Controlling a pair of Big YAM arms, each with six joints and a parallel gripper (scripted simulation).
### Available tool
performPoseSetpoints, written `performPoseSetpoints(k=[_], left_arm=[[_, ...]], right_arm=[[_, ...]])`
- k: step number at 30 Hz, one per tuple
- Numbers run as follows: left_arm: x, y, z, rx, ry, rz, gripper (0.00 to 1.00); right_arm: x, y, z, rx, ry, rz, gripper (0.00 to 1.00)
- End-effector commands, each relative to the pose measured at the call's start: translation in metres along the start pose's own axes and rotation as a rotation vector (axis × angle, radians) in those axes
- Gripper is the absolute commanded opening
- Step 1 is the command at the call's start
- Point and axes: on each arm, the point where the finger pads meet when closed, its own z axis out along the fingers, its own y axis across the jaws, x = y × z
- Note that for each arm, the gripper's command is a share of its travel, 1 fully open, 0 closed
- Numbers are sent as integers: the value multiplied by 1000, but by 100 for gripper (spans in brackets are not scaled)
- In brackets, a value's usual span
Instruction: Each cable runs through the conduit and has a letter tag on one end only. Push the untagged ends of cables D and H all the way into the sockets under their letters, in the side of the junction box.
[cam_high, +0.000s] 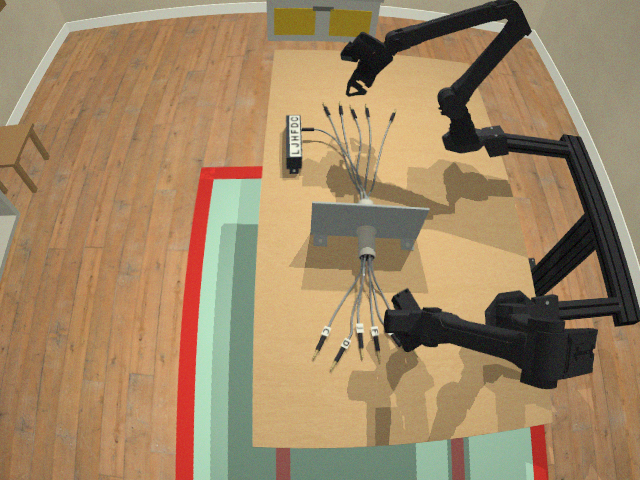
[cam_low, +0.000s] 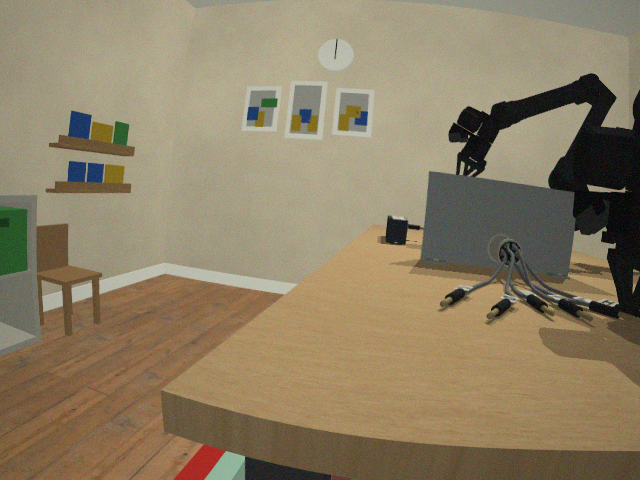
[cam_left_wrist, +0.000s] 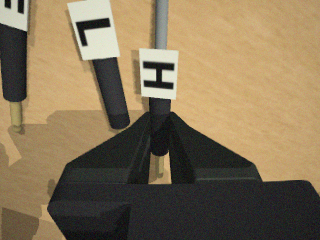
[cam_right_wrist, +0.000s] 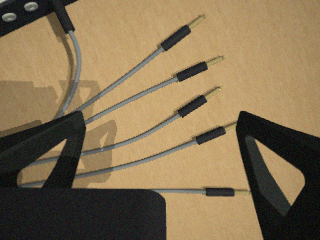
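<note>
While the left gripper (cam_left_wrist: 159, 120) clasps H's plug (cam_left_wrist: 160, 125), the right gripper (cam_high: 356, 91) (cam_low: 469, 174) (cam_right_wrist: 160, 119) hovers.

Pale tan, wood-grained counter (cam_high: 465, 232) (cam_low: 361, 351). Plain grey upright panel (cam_high: 330, 217) (cam_low: 496, 222). Black junction box (cam_high: 293, 163) (cam_low: 396, 230) with black letters on a white strip. Grey cables, black plugs, brassy gold tips. Black letters on white tags. Mint-and-dark-green rug (cam_high: 222, 206) (cam_low: 235, 465), bordered in red.
</note>
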Motion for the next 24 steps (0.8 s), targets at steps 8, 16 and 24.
performPoseSetpoints(k=[8,16,24], left_arm=[[-1,1,0,-2,-3,-2,5],[-1,1,0,-2,-3,-2,5],[-1,1,0,-2,-3,-2,5]], right_arm=[[25,-37,-32,47,-114,116,100],[30,-46,-41,56,-151,145,100],[19,-43,-44,45,-166,144,100]])
